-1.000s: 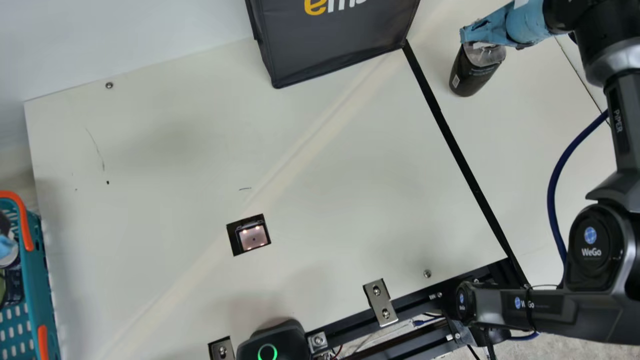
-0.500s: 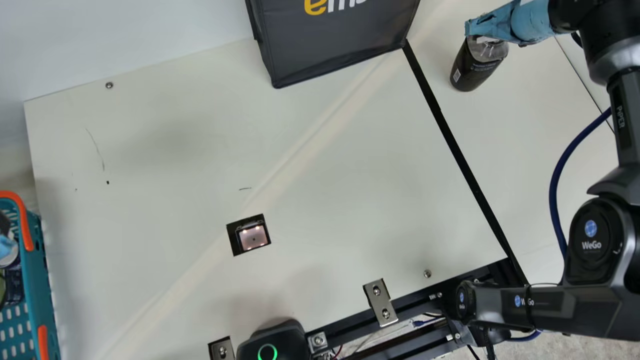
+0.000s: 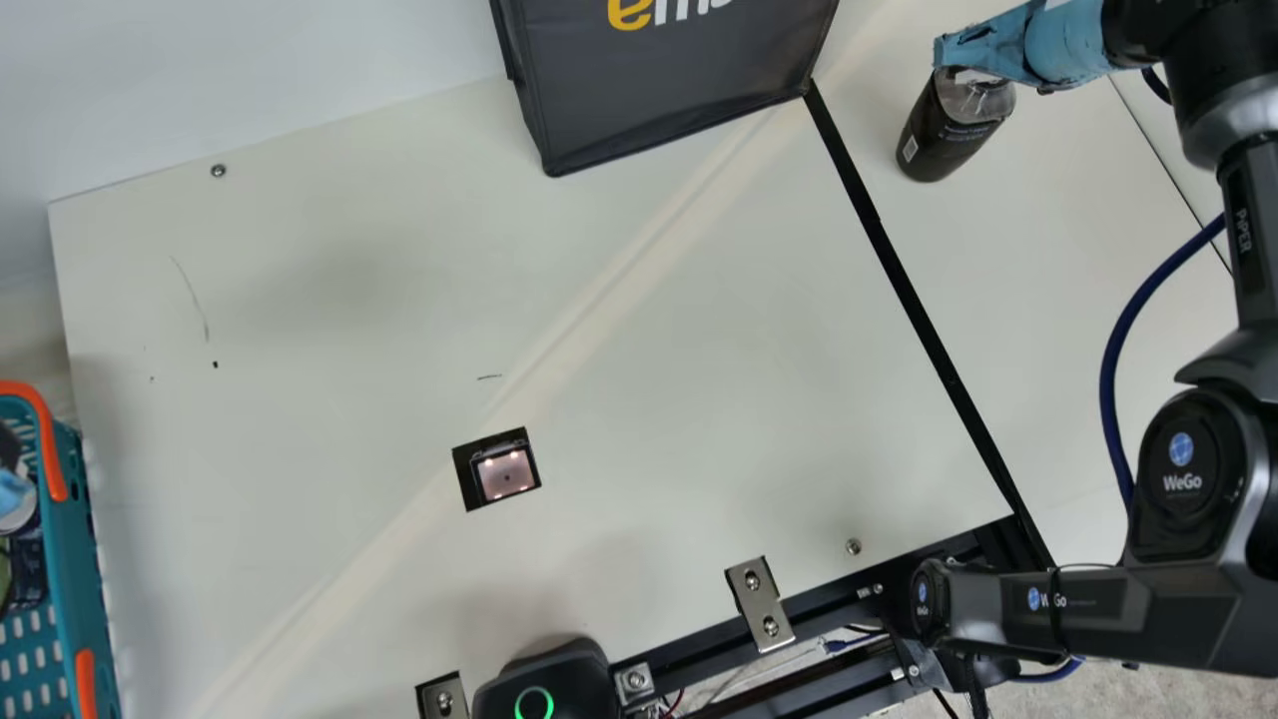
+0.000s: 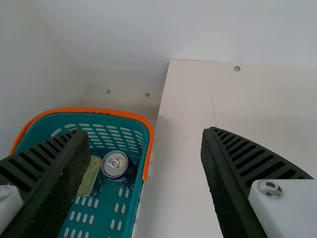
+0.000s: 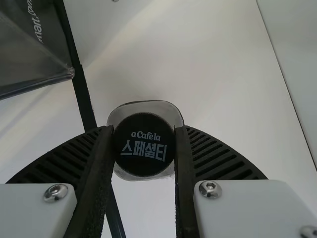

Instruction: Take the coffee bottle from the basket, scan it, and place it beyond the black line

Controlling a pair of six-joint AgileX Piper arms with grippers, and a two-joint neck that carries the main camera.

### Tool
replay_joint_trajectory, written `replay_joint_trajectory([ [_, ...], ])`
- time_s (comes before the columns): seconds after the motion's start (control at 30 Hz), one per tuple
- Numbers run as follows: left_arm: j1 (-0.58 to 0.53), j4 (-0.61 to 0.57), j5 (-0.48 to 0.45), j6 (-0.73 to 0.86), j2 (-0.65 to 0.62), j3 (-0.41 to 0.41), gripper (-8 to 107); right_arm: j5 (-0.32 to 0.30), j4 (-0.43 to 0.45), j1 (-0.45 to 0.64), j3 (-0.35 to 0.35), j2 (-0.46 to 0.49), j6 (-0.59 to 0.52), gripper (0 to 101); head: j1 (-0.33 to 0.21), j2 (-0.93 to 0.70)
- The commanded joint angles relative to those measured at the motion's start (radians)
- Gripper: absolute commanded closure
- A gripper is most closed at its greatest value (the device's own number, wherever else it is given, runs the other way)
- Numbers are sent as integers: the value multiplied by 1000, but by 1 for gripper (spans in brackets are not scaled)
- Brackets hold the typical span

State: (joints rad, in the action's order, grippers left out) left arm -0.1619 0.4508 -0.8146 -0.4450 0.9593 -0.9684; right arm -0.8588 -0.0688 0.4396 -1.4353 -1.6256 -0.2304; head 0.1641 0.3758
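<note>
In the main view my right gripper (image 3: pixel 983 52), wrapped in blue, is at the upper right over the top of the dark coffee bottle (image 3: pixel 949 130), on the far right side of the black line (image 3: pixel 924 325). The right wrist view has my right gripper (image 5: pixel 144 144) shut on the black cap of the coffee bottle (image 5: pixel 144 144). Whether the bottle's base touches the table cannot be told. My left gripper (image 4: pixel 141 158) is open with nothing between its fingers. Beneath it, the left wrist view has the teal basket (image 4: pixel 131 210) holding cans.
A scanner window (image 3: pixel 504 472) lies in the table's middle. A dark bag (image 3: pixel 669 90) stands at the back, by the black line's far end. The basket (image 3: pixel 75 559) is at the left edge. A black device (image 3: pixel 547 689) and metal brackets line the near edge.
My right gripper and the bottle have moved slightly toward the back in the main view, the gripper also shifting a little right. The basket has not moved.
</note>
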Motion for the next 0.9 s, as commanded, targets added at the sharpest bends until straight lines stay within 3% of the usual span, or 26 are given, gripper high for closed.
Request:
replay_joint_trajectory([
  [0.0,0,0,0,0,0,0,9,1,-3,1,2,0,-1,85,-26,1],
  [0.73,0,0,0,0,0,0,9,3,-10,0,18,1,-1,11,-26,1],
  [0.87,0,0,0,0,0,0,9,-1,-10,-2,17,5,2,10,-26,1],
])
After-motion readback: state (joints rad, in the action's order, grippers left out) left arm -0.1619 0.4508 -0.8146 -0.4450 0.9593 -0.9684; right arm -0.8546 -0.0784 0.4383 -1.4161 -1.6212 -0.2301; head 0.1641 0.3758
